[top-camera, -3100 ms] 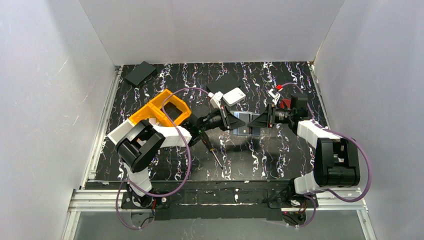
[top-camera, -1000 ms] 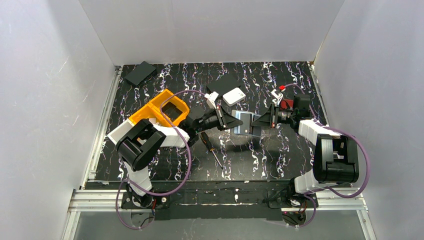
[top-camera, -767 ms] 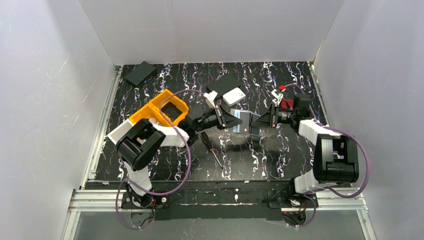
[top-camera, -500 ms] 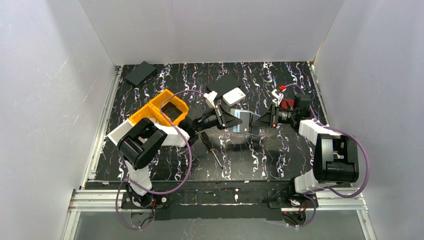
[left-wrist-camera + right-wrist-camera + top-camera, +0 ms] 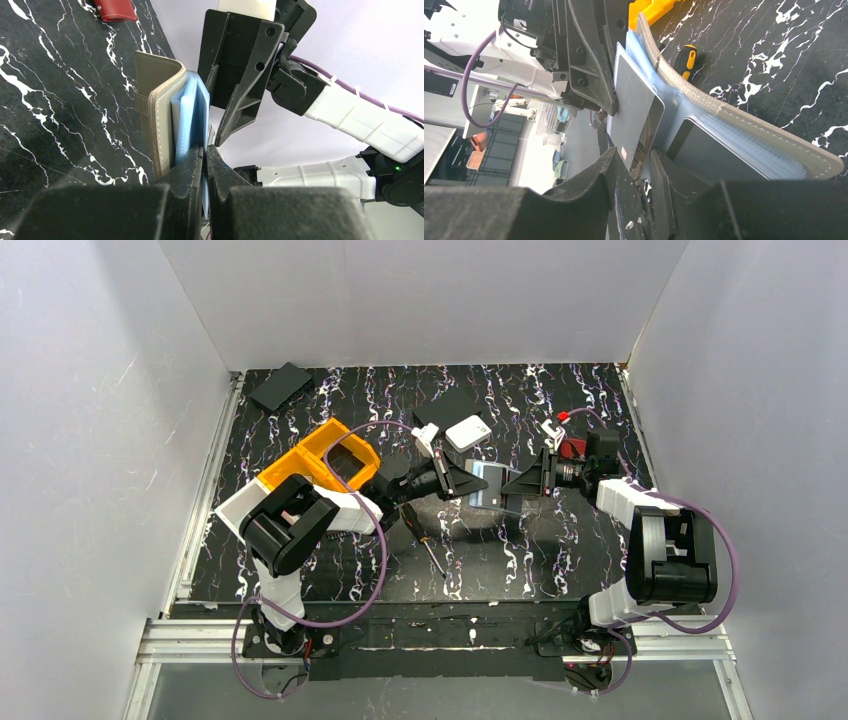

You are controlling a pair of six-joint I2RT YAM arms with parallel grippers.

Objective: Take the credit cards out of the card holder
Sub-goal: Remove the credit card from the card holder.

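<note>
1. Card holder [image 5: 490, 487], open at centre of the overhead view, had hardly moved within a second.
2. Left gripper [image 5: 205, 148] pinched its blue inner leaf.
3. Right gripper [image 5: 638, 157] was part open around a grey credit card [image 5: 634, 112], partly out; extraction judged unfinished.

Left arm [image 5: 338, 508] and right arm [image 5: 622, 497] low, face to face, left jaws shut, right jaws part open

Left arm [image 5: 335, 508], right arm [image 5: 626, 500]: white shells, black joints; purple cables [image 5: 345, 86]; black jaws.
</note>
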